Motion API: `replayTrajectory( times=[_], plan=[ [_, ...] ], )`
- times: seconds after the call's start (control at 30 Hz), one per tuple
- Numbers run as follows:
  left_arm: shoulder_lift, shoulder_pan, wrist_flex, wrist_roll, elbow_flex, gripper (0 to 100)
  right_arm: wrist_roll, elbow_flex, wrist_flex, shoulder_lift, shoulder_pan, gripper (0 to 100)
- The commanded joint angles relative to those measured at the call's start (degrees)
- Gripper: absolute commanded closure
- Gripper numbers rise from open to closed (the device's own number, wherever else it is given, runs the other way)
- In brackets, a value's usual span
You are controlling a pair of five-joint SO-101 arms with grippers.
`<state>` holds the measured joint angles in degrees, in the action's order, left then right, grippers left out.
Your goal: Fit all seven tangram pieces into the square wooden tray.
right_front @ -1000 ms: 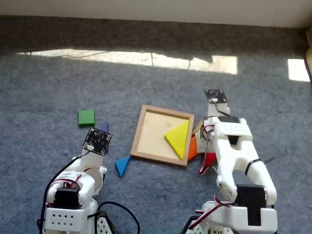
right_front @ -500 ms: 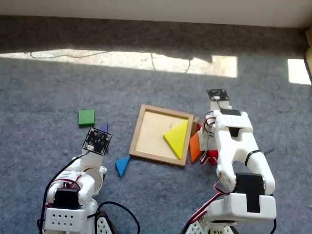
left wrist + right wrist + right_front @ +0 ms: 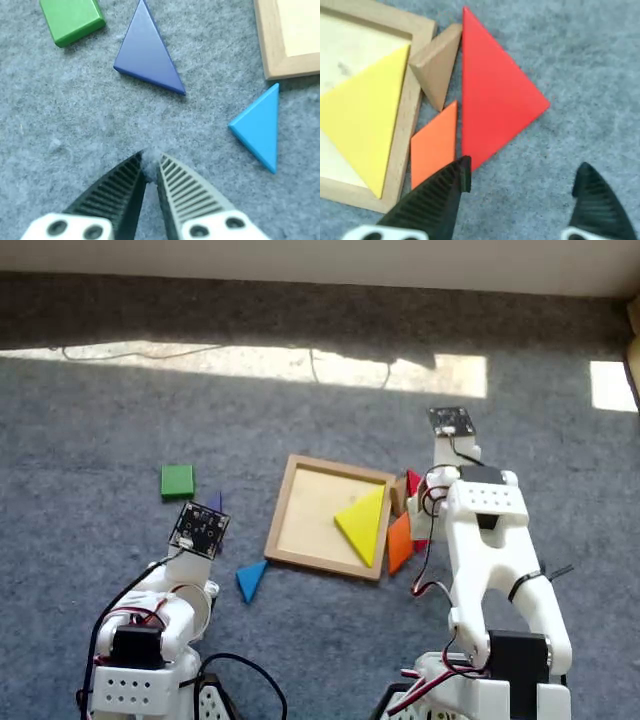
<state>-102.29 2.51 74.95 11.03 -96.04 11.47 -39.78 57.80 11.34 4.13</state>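
The square wooden tray (image 3: 308,508) holds the yellow triangle (image 3: 365,523) against its right side. Outside its right rim lie a wooden triangle (image 3: 437,62), an orange parallelogram (image 3: 399,540) and a large red triangle (image 3: 492,105). My right gripper (image 3: 522,172) stands open just above the carpet, one finger at the red triangle's near corner. My left gripper (image 3: 151,167) is shut and holds nothing, low over bare carpet. A purple triangle (image 3: 147,55) and a green square (image 3: 72,20) lie beyond it. A blue triangle (image 3: 260,127) lies off to one side, by the tray's corner (image 3: 272,45).
Grey carpet covers the whole table. A bright strip of sunlight (image 3: 260,358) crosses it at the back. The right arm's white body (image 3: 490,550) hangs over the carpet right of the tray and covers most of the red triangle from above.
The right arm has stretched farther out over the table. The red triangle has slid away from the arm's base, and its tip now shows by the tray's far right corner. The left arm kept still.
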Motion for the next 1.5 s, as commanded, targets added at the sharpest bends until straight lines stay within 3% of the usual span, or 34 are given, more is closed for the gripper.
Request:
replayTrajectory(
  times=[0.0,0.43,0.7,0.87,0.97,1.03,1.27,1.47],
  plan=[
    [-0.66,0.66,0.18,-0.09,-1.19,99,0.53,4.7,0.13,0.13,0.4,63.2],
    [-0.66,0.66,0.18,-0.09,-1.19,99,0.7,17.98,0.48,-21.49,2.86,63.5],
    [-0.66,0.66,0.18,-0.09,-1.19,99,5.1,17.8,0.48,-22.64,2.95,76.7],
    [-0.66,0.66,0.18,-0.09,-1.19,99,5.1,17.98,0.48,-22.64,2.95,76.0],
    [-0.66,0.66,0.18,-0.09,-1.19,99,4.92,18.95,0.57,-22.64,2.95,68.2],
    [-0.66,0.66,0.18,-0.09,-1.19,99,4.84,20.7,2.24,-22.9,3.21,63.9],
    [-0.66,0.66,0.18,-0.09,-1.19,99,5.1,34.59,10.07,-33.71,3.56,63.7],
    [-0.66,0.66,0.18,-0.09,-1.19,99,8.0,47.52,19.65,-44.26,3.56,68.4]
  ],
)
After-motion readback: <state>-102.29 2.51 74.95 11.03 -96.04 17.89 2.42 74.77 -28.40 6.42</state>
